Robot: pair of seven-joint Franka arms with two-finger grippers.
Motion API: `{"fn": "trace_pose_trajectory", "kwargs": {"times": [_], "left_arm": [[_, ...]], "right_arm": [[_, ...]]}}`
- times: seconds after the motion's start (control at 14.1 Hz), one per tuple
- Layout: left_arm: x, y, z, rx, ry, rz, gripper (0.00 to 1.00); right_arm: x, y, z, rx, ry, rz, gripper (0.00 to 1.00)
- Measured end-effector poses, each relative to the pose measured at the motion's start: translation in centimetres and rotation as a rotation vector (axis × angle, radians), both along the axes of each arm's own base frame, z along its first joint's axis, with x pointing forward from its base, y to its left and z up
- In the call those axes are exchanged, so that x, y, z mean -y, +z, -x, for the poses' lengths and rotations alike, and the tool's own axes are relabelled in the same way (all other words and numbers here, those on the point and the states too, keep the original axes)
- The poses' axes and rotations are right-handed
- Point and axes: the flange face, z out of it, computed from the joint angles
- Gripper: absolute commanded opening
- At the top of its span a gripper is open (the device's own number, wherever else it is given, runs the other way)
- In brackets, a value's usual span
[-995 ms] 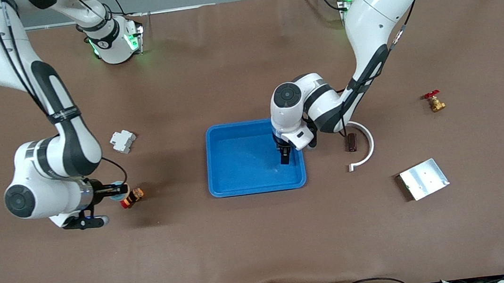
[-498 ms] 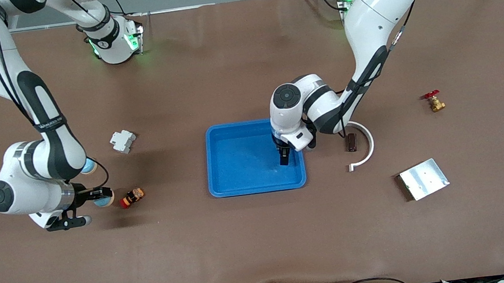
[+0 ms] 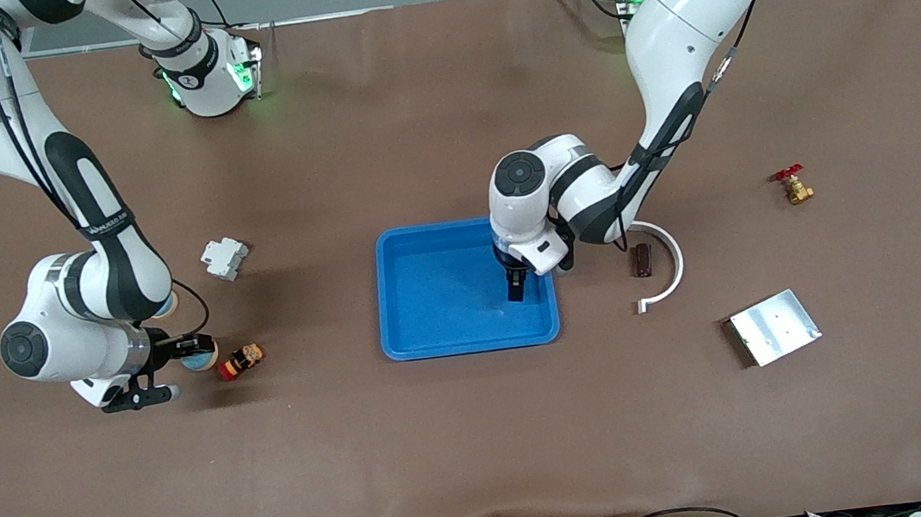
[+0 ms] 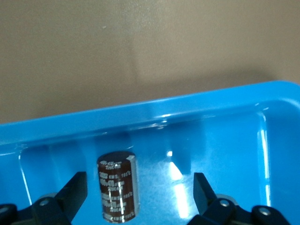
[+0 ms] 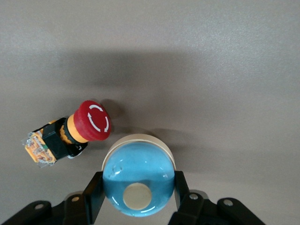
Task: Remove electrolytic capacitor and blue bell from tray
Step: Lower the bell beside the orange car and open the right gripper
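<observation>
The capacitor, a dark brown cylinder with white print, is in the blue tray near its wall. My left gripper stands open around it, and neither finger touches it. In the front view that gripper is low over the tray, at the side toward the left arm's end, and hides the capacitor. My right gripper is shut on the bell, a blue dome with a pale button and cream rim. It holds the bell just over the table toward the right arm's end.
A red emergency-stop button lies on its side next to the bell. A white breaker block sits farther from the camera. Toward the left arm's end are a white curved strip, a second brown cylinder, a brass valve and a metal plate.
My right arm drew the bell away from the red button toward its own end, then came partly back. The left gripper stayed open over the tray, barely shifting.
</observation>
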Motion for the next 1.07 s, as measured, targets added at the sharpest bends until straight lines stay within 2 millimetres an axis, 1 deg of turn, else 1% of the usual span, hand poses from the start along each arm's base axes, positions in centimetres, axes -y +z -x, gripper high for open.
{"fn": "trace_pose_trajectory", "kwargs": {"times": [0.07, 0.14, 0.5, 0.57, 0.64, 0.71, 0.78, 0.85, 0.92, 1.07], "left_arm": [[-0.1, 0.0, -0.1, 0.001, 0.005, -0.001, 1.0], [-0.1, 0.0, -0.1, 0.0, 0.006, -0.002, 1.0], [-0.2, -0.4, -0.1, -0.004, 0.007, -0.005, 1.0], [-0.2, -0.4, -0.1, -0.005, 0.007, -0.005, 0.87], [-0.2, -0.4, -0.1, -0.005, 0.007, -0.005, 0.56], [-0.2, -0.4, -0.1, -0.004, 0.008, -0.004, 0.23], [-0.2, -0.4, -0.1, -0.004, 0.007, -0.004, 0.09], [-0.1, -0.4, -0.1, -0.004, 0.006, -0.004, 0.0], [0.1, -0.3, 0.1, -0.003, 0.003, -0.002, 0.0], [0.8, -0.2, 0.6, -0.002, -0.011, -0.002, 0.0]], "right_arm": [[0.0, 0.0, 0.0, -0.001, 0.0, 0.0, 0.85], [0.0, 0.0, 0.0, -0.001, 0.0, 0.0, 1.0], [0.2, 0.1, 0.0, -0.008, -0.002, 0.0, 1.0], [0.3, 0.7, -0.3, -0.017, -0.001, -0.002, 1.0], [0.2, 1.9, -0.7, -0.037, 0.003, -0.007, 1.0], [0.2, 3.5, -1.3, -0.061, 0.007, -0.013, 1.0], [0.1, 5.4, -1.7, -0.087, 0.005, -0.017, 1.0], [0.1, 7.5, -1.9, -0.106, -0.009, -0.017, 1.0], [0.1, 9.7, -2.0, -0.112, -0.025, -0.015, 1.0], [0.3, 15.2, -1.5, -0.093, -0.045, -0.012, 1.0]]}}
